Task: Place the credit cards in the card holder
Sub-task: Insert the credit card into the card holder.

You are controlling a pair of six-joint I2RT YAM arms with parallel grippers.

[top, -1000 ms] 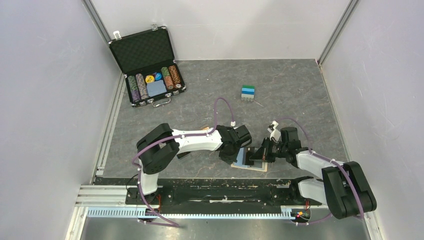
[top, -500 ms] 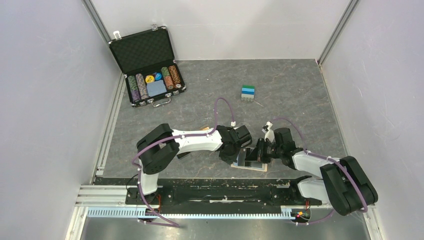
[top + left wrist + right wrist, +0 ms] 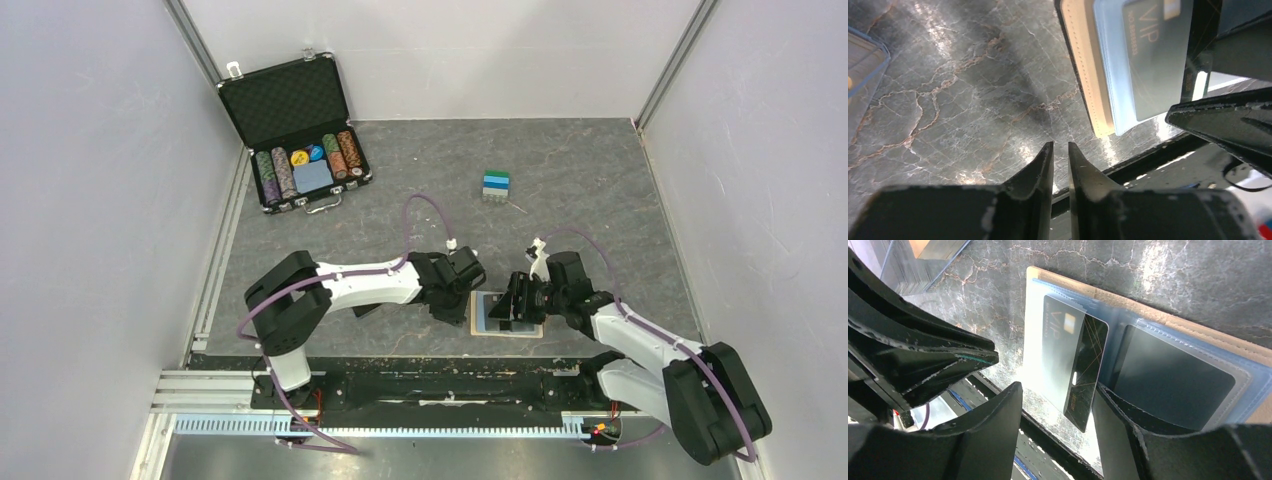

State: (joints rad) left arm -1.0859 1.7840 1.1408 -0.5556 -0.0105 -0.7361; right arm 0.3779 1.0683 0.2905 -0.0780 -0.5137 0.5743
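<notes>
Card holder (image 3: 507,325) lies open on bench (image 3: 600,190), near edge, centre. Left pincer (image 3: 458,300) just left of it, right pincer (image 3: 512,306) over it. One card (image 3: 1073,365) on left half, another card (image 3: 1173,382) in right sleeve. Chip case (image 3: 300,130) back-left, block stack (image 3: 496,186) behind.

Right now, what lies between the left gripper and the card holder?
Only bare tabletop. The left wrist view shows nothing else between the left gripper and the card holder.
</notes>
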